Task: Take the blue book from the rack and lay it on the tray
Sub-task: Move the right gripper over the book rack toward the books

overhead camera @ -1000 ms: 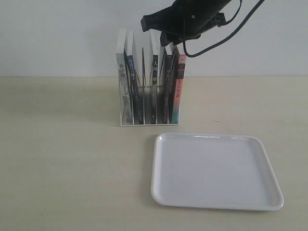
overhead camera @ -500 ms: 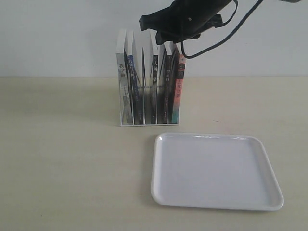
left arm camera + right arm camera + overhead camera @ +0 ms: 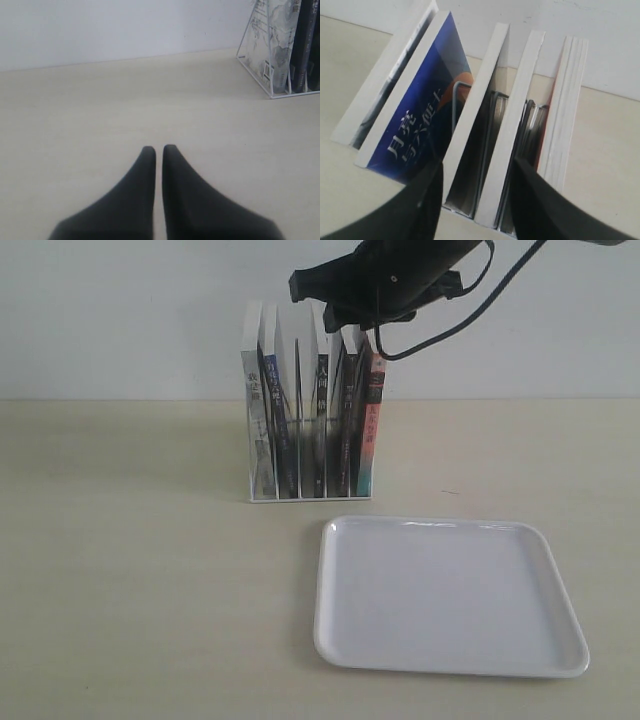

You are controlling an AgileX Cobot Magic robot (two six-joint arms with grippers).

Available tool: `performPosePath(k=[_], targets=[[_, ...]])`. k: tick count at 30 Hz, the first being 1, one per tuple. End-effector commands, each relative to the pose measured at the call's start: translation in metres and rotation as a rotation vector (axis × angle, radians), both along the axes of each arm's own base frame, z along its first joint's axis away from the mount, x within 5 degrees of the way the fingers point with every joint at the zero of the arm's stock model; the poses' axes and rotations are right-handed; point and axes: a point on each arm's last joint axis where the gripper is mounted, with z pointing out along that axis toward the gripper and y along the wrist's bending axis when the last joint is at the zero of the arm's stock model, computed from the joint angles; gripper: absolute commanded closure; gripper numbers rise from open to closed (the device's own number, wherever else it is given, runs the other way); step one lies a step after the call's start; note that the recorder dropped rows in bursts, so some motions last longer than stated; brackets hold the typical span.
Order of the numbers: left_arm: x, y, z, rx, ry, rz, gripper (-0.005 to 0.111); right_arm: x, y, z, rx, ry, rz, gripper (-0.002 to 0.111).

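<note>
The blue book (image 3: pixel 276 400) stands second from the left in the white wire rack (image 3: pixel 310 498), its dark blue spine facing the exterior view. The right wrist view shows its blue cover (image 3: pixel 427 120) with white characters, leaning against a rack wire (image 3: pixel 455 100). My right gripper (image 3: pixel 320 300) hangs open just above the book tops. From its own camera, the right gripper (image 3: pixel 477 164) straddles the two books beside the blue one, and its left finger (image 3: pixel 425 200) overlaps the blue cover's lower corner. The white tray (image 3: pixel 325 640) lies in front of the rack, to the right. My left gripper (image 3: pixel 158 148) is shut above bare table.
Other books fill the rack: a grey-white one (image 3: pixel 255 425) at the left end, black-spined ones (image 3: pixel 320 415) in the middle, a red-and-teal spine (image 3: pixel 370 425) at the right end. The left wrist view catches the rack's end wire (image 3: pixel 245 45). A white wall rises behind the table.
The right gripper has edged slightly left above the book tops. The books, rack and tray have not moved.
</note>
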Motion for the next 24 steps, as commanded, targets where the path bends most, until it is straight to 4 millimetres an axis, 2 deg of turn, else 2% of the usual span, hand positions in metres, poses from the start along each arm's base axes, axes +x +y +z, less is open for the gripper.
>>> performPosePath(k=[1,5,24], targets=[[0.0,0.0,0.003,0.001,-0.022,0.001,0.102,0.005,0.002,-0.007,-0.008,-0.004,0.0,0.067],[0.0,0.0,0.003,0.001,-0.022,0.001,0.102,0.01,0.005,-0.022,-0.023,0.023,0.0,0.067],[0.0,0.0,0.003,0.001,-0.022,0.001,0.102,0.015,0.005,-0.024,0.0,-0.004,-0.039,0.067]])
